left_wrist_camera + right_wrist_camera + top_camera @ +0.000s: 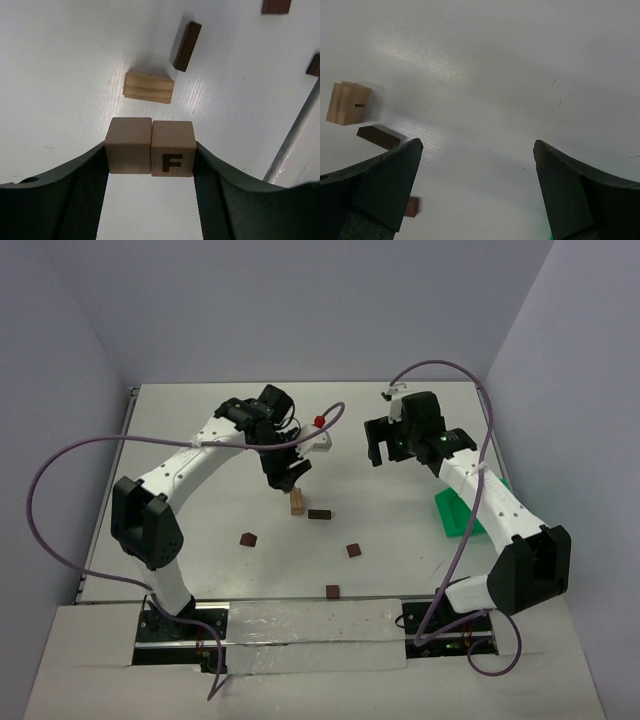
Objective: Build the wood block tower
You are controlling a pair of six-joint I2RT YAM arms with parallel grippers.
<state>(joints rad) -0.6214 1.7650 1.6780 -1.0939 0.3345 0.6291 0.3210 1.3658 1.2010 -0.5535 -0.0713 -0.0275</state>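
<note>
Top external view: the left gripper (pixel 283 472) hangs over the middle of the table (pixel 200 440), just behind the wood block tower (pixel 297 502). So far the tower is only a low stack of light tan pieces. A dark brick (pixel 320 513) lies just beside it on the right, not touching. Three dark cubes sit nearer the near edge of the table: one to the left (pixel 248 539), one to the right (pixel 353 550), and one closest to that edge (pixel 332 591). A green bin (pixel 460 512) rests at the right edge, partly under the right arm.

In the left wrist view, the left gripper (pixel 150 150) clamps a pair of light cubes (pixel 151 146) side by side between its fingers. They are a plain cube (pixel 128 145) and an F cube (pixel 173 148), touching each other. The tower (pixel 149 87) lies beyond them, apart from the pair, and the dark brick (pixel 187 46) is farther off.

The right gripper (pixel 387 452) is raised over the far right part of the table. In the right wrist view its jaws (pixel 477 147) stand wide with nothing between them. The tower (pixel 348 102) and the dark brick (pixel 378 137) appear at the left of that view.
</note>
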